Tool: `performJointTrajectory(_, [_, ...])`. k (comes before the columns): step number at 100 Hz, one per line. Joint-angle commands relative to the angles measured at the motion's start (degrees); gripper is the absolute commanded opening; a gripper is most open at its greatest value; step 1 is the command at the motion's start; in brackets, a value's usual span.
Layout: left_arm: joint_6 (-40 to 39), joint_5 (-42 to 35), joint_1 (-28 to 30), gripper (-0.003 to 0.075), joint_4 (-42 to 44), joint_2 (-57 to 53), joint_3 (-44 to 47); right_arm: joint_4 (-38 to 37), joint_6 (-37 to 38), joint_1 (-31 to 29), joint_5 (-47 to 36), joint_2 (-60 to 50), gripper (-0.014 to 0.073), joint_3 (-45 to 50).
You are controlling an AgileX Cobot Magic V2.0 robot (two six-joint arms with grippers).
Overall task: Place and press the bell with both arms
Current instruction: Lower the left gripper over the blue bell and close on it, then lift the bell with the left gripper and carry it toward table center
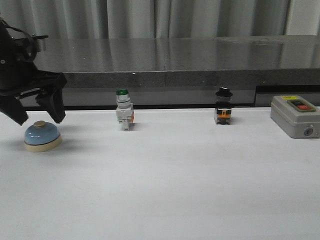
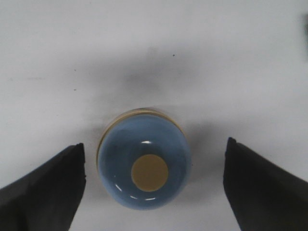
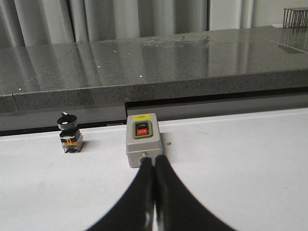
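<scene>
The bell [image 1: 42, 136], a light-blue dome with a cream base and cream button, stands on the white table at the far left. My left gripper [image 1: 39, 112] hangs open just above it, its two black fingers spread to either side. In the left wrist view the bell [image 2: 144, 166] lies between the fingers without touching them, and the gripper [image 2: 154, 163] is wide open and empty. My right gripper [image 3: 154, 161] is shut and empty, its tips in front of the grey box. The right arm is out of the front view.
A green-capped white push-button switch [image 1: 123, 110] stands at the back middle. A black-knobbed switch [image 1: 223, 106] stands right of it, also in the right wrist view [image 3: 69, 133]. A grey box [image 1: 295, 116] with red and black buttons sits far right [image 3: 142, 146]. A dark stone ledge [image 1: 200, 65] runs behind.
</scene>
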Motion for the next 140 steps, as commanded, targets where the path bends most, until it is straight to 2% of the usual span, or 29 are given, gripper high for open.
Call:
performJointTrajectory(1, [-1.2, -0.9, -0.3, 0.0554, -0.1, -2.3, -1.8, -0.4, -0.1, -0.4, -4.5, -0.8, -0.006, -0.8])
performJointTrajectory(66, [-1.2, -1.5, -0.3, 0.0551, -0.1, 1.8, -1.8, -0.4, -0.1, -0.4, -4.5, -0.8, -0.006, -0.8])
performJointTrajectory(73, [-1.2, -1.5, -0.3, 0.0521, -0.1, 1.8, -1.8, -0.4, -0.1, -0.4, -4.5, -0.8, -0.006, -0.8])
performJointTrajectory(88, [-1.2, -1.5, -0.3, 0.0388, -0.1, 1.8, -1.8, -0.4, -0.1, -0.4, -4.5, -0.8, -0.006, -0.8])
performJointTrajectory(95, [-1.2, -1.5, -0.3, 0.0356, -0.1, 1.8, -1.8, -0.4, -0.1, -0.4, -4.5, -0.8, -0.006, -0.8])
performJointTrajectory(118, [-1.2, 2.7, -1.1, 0.0353, -0.1, 0.1, -6.4, -0.4, -0.1, -0.4, -4.5, -0.8, -0.006, -0.8])
performJointTrajectory(140, [-1.2, 9.2, -5.6, 0.0353, 0.1, -1.9, -15.6, -0.4, -0.1, -0.4, -4.5, -0.8, -0.006, -0.8])
